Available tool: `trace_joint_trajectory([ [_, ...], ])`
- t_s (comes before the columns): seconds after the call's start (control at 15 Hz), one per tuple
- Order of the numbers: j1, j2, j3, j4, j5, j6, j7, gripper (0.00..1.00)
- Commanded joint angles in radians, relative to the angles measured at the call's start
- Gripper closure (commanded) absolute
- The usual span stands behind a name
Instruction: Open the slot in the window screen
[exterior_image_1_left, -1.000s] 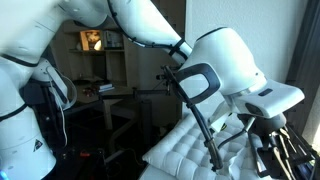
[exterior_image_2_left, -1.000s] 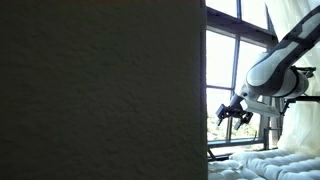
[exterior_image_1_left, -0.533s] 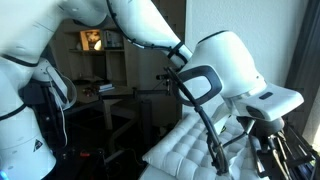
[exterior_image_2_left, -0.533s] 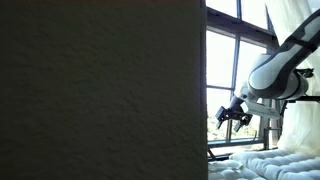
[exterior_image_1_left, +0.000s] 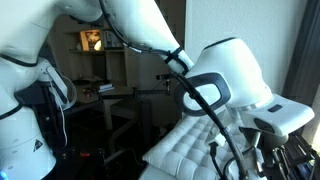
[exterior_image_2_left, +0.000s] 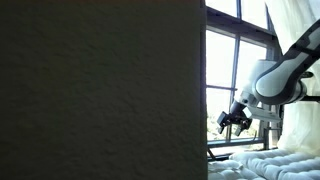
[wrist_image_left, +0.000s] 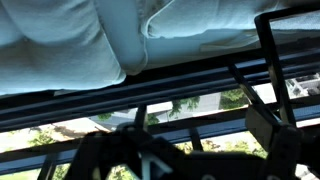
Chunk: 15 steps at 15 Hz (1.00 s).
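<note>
While your gripper (exterior_image_2_left: 234, 120) hangs with its jaws spread wide and nothing between them, the job at the window (exterior_image_2_left: 223, 60) looks barely begun. In an exterior view the arm (exterior_image_2_left: 277, 76) reaches in from beside the curtain (exterior_image_2_left: 297, 30) and holds the gripper near the lower panes, above the white quilted bedding (exterior_image_2_left: 262, 161) along the sill. A dark panel (exterior_image_2_left: 100, 90) blocks everything on the other side of that picture.

From the wrist view you look past the quilting at dark frame bars (wrist_image_left: 150, 92), with greenery (wrist_image_left: 188, 108) outside. The screen and its slot should sit somewhere in that frame, but no tab, handle or gap can be picked out. Whether the slot is closed cannot be read directly. Nothing shows the fingers touching the frame.

As a judgement, the approach is largely made and everything that counts is left. You have to find the slot's edge or tab, bring a finger against it, and slide or pull it open. The bedding lies just beside the frame, so you may need to watch that the gripper does not catch in it on the way in.
</note>
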Motion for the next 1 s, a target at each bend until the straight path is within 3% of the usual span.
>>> trace_joint_trajectory([
  [0.0, -0.023, -0.012, 0.015, 0.008, -0.062, -0.02, 0.055, 0.0],
  [0.33, -0.068, -0.022, 0.063, 0.016, -0.072, -0.038, 0.043, 0.0],
  [0.73, -0.197, -0.034, 0.209, 0.049, -0.056, -0.111, -0.032, 0.0],
  [0.93, -0.233, -0.026, 0.241, 0.069, -0.052, -0.136, -0.036, 0.0],
])
